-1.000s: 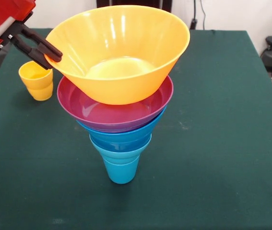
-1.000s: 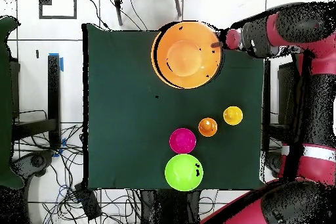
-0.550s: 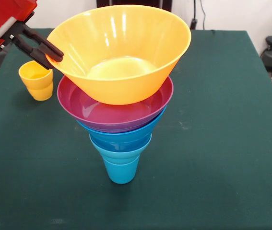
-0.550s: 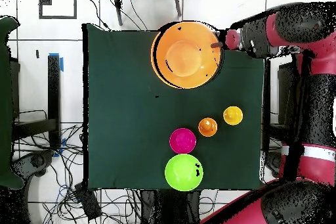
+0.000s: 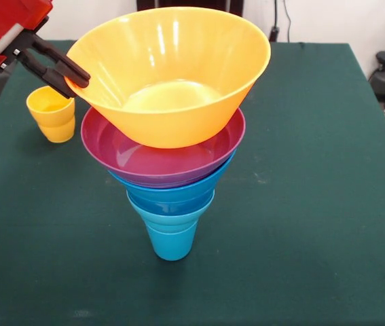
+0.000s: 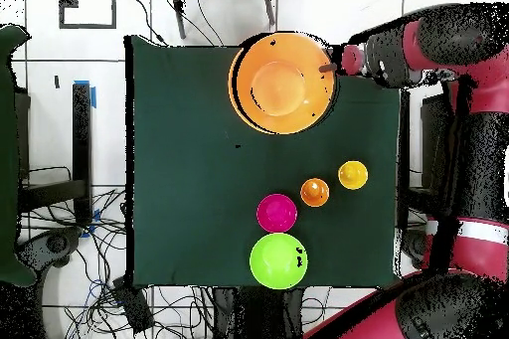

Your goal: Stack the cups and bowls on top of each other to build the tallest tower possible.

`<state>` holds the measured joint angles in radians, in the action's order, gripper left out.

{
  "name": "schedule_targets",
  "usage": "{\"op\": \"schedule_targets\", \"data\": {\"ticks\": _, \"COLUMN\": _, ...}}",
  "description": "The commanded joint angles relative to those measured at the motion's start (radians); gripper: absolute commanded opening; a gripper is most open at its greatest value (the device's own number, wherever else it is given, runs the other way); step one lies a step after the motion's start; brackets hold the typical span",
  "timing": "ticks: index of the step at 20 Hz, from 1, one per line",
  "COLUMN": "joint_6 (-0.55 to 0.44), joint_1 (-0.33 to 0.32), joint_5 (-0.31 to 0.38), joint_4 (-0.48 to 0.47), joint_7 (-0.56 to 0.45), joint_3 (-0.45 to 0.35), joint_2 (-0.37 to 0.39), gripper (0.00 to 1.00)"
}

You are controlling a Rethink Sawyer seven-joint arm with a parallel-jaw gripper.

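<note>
The tower stands mid-table: a blue cup (image 5: 172, 239) at the base, blue bowls (image 5: 172, 198) above it, then a purple bowl (image 5: 153, 161), with the big yellow-orange bowl (image 5: 178, 61) held above, slightly tilted. My gripper (image 5: 78, 79) reaches in from the upper left, and its black fingers pinch the left rim of the yellow-orange bowl. From overhead, the gripper (image 6: 327, 65) sits at the right rim of that bowl (image 6: 281, 83), which hides the stack below. A yellow cup (image 5: 52, 113) stands behind the gripper on the left.
Overhead, a yellow cup (image 6: 353, 174), an orange cup (image 6: 314, 193), a red bowl (image 6: 276, 213) and a green bowl (image 6: 277, 260) sit apart on the green table (image 6: 189, 156). Cables and chairs surround the table.
The gripper and the bowl's rim have crept a few pixels to the right in the front view. Nothing else has moved.
</note>
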<state>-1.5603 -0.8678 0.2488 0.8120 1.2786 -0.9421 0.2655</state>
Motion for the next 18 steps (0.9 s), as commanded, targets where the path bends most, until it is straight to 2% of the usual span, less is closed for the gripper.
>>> {"op": "schedule_targets", "data": {"ticks": 1, "joint_6": 0.042, "joint_1": 0.030, "joint_5": 0.023, "joint_4": -0.017, "joint_7": -0.307, "joint_3": -0.026, "joint_2": -0.002, "gripper": 0.00}}
{"op": "schedule_targets", "data": {"ticks": 18, "joint_6": 0.038, "joint_1": 0.030, "joint_5": 0.029, "joint_4": -0.020, "joint_7": -0.326, "joint_3": -0.029, "joint_2": -0.007, "gripper": 0.00}}
